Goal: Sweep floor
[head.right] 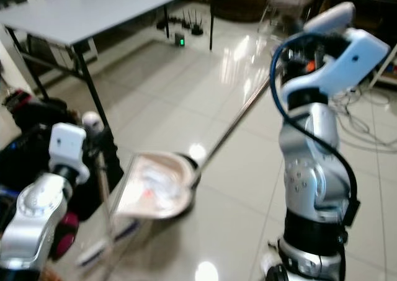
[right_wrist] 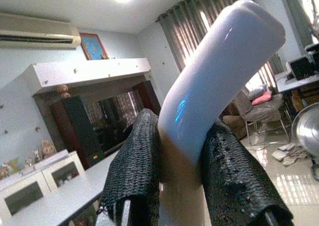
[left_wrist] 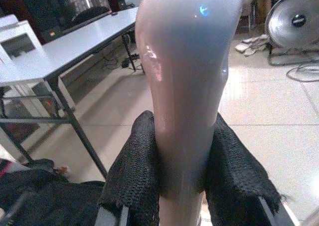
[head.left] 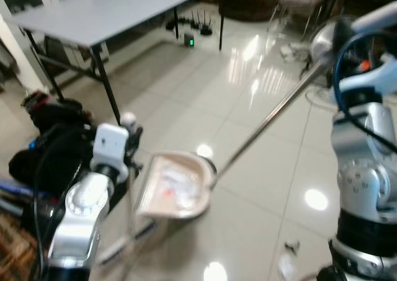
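Observation:
A beige dustpan (head.left: 177, 185) is held tilted above the glossy tile floor, with white scraps and an orange bit in it. Its long metal handle (head.left: 267, 123) rises toward my right arm. My right gripper (right_wrist: 175, 151) is shut on the handle's pale rounded end (right_wrist: 219, 71), held high at the right. My left gripper (head.left: 126, 143) is shut on the pale pink top (left_wrist: 182, 61) of a thin broom stick (head.left: 131, 200), just left of the dustpan. The black padded fingers (left_wrist: 134, 171) press both sides of it. Small white scraps (head.left: 287, 256) lie on the floor by my right arm.
A grey folding table (head.left: 111, 11) stands at the back left, its black leg (head.left: 107, 82) close to my left arm. Black bags (head.left: 49, 144) are piled at the left. A floor fan (head.left: 325, 39), a chair and cables are at the back right.

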### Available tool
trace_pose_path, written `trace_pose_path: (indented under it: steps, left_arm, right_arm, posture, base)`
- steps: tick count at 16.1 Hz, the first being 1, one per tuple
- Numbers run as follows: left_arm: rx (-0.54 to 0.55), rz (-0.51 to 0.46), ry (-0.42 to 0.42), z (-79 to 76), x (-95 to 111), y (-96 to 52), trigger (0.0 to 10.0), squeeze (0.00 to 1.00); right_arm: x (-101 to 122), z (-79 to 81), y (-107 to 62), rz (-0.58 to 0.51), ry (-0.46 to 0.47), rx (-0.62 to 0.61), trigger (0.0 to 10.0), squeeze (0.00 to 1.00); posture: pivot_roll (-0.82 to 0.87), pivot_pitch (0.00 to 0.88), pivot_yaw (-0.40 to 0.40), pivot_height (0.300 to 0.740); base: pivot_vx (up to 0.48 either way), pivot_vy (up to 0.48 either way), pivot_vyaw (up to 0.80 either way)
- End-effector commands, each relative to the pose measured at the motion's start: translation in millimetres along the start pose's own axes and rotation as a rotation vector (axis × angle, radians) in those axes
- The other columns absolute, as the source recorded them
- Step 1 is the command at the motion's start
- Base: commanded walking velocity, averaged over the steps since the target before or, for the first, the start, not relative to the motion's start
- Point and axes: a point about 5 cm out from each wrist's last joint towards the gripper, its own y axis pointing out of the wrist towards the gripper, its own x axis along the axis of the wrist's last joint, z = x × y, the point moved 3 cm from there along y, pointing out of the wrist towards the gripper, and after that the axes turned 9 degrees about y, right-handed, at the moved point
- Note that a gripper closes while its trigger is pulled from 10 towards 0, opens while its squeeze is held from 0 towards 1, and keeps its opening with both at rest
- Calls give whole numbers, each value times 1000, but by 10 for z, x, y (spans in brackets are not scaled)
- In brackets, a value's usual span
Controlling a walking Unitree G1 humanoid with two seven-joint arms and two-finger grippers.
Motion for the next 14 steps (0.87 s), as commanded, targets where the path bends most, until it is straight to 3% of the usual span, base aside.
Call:
trace_pose_path:
  steps: [1, 14]
  left_arm:
    - [-14, -47, 2, -49, 112, 45, 10000, 0]
    - [-38, -48, 4, -122, 94, 49, 10000, 0]
  right_arm:
    - [162, -42, 9, -63, -16, -9, 10000, 0]
    - [106, -85, -3, -60, -82, -8, 10000, 0]
  posture:
    - [40, 0, 33, 740]
    - [38, 0, 34, 740]
  base:
    - [405, 0, 0]
    - [370, 0, 0]
